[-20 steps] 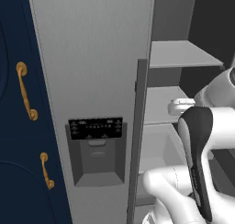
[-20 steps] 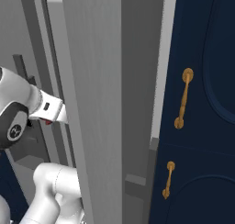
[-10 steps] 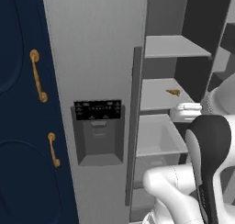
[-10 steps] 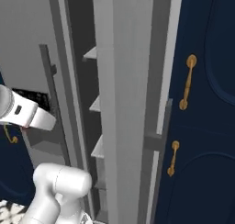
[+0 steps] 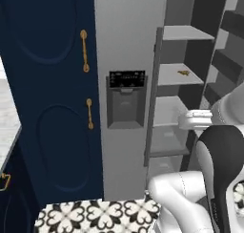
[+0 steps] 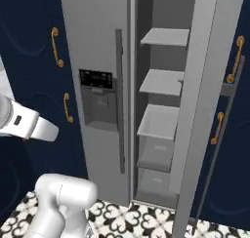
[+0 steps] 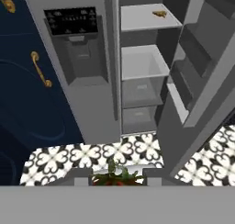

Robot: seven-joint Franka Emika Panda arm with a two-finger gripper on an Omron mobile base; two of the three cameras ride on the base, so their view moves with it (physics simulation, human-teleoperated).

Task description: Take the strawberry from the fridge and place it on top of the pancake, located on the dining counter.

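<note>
Hand view: the strawberry, red with green leaves, is seen at the bottom edge, pinched between the two finger tips of the gripper, which is closed on it above the patterned floor tiles. Beyond it, the fridge is shown with its right door swung open and its pale shelves exposed; a small yellow item lies on an upper shelf. Navy cabinets with gold handles are seen beside the fridge.
</note>
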